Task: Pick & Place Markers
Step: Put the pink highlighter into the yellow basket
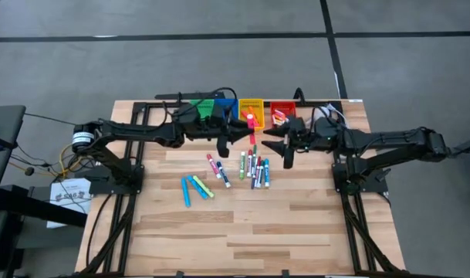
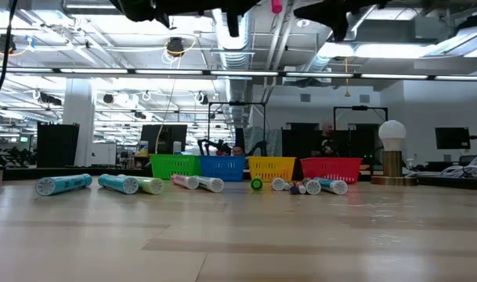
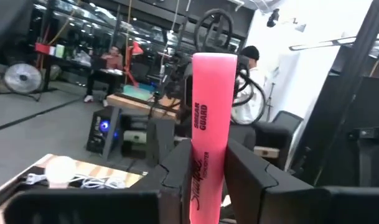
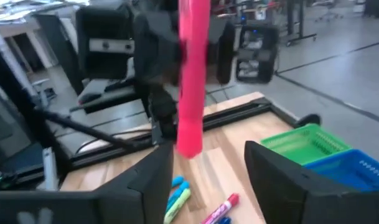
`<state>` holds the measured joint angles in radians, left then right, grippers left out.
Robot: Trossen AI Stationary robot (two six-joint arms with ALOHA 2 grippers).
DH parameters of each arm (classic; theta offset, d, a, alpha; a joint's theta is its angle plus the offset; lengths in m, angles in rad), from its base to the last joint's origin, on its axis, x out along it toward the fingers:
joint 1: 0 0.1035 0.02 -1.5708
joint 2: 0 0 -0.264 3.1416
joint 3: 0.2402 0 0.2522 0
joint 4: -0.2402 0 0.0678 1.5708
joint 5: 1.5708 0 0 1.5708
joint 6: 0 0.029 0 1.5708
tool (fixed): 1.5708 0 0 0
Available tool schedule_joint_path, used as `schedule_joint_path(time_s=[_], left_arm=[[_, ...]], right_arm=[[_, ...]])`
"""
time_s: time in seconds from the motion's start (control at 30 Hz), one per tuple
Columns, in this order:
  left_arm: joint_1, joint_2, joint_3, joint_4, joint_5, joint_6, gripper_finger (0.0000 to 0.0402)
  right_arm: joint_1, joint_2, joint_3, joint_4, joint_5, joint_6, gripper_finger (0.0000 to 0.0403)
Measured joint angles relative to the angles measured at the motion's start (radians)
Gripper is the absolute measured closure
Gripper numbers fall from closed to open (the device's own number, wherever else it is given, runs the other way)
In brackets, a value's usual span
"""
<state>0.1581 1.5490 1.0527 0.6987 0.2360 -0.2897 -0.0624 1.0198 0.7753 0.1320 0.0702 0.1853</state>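
The left gripper (image 3: 208, 180) has its fingers (image 3: 180, 168) clamped on the lower half of a pink marker (image 3: 209, 118), which stands upright between them with the free end pointing away from the wrist; held this way, high above the counter (image 1: 296, 224), it looks ready either to be passed across or to be dropped into a bin, and I judge a handover likely because the right gripper (image 4: 208, 168) faces it at close range with its fingers (image 4: 153, 174) spread apart on either side of the marker's lower end, not touching it. In the high view the two grippers meet nose to nose just in front of the yellow bin (image 1: 251, 103), the pink marker (image 1: 251, 120) between them. Printed down the barrel in darker pink is "SMEAR GUARD" and, lower, a script logo partly hidden by the fingers, too cut off to read with certainty. The other markers (image 1: 254, 166) lie loose in the middle of the counter, a cluster of pink, green, red and blue ones side by side and a few cyan and yellow ones (image 1: 196, 188) a little apart toward the left arm; none of their labels can be read. The green bin (image 2: 175, 166), blue bin (image 2: 222, 166) and red bin (image 2: 330, 168) stand in a row with the yellow one along the far edge, and the red bin already holds something.
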Motion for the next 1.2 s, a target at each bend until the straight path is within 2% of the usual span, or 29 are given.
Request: schedule_joint_path(time_s=[0.2, 0.43, 0.57, 0.83, 1.07, 1.2], left_arm=[[-0.015, 0.0, 0.0, 0.006, 0.009, -0.004, 0.0327], [-0.02, -0.002, 0.0, 0.007, 0.034, -0.001, 0.0325], [-0.021, -0.003, 0.0, 0.007, 0.053, 0.0, 0.0326], [-0.017, -0.002, 0.0, -0.003, 0.076, 0.005, 0.0326], [-0.011, -0.002, 0.0, -0.007, 0.076, 0.023, 0.0323], [-0.007, -0.003, -0.001, -0.011, 0.078, 0.038, 0.0326]], right_arm=[[-0.027, 0.084, 0.078, -0.024, -0.04, -0.007, 0.019], [-0.023, 0.229, 0.209, -0.031, -0.054, -0.037, 0.0199], [-0.023, 0.266, 0.269, -0.058, -0.095, -0.053, 0.0206], [-0.016, 0.254, 0.28, -0.096, -0.101, -0.063, 0.0211], [-0.016, 0.215, 0.279, -0.252, -0.104, -0.055, 0.0211], [-0.016, 0.166, 0.279, -0.298, -0.162, -0.054, 0.0211]])
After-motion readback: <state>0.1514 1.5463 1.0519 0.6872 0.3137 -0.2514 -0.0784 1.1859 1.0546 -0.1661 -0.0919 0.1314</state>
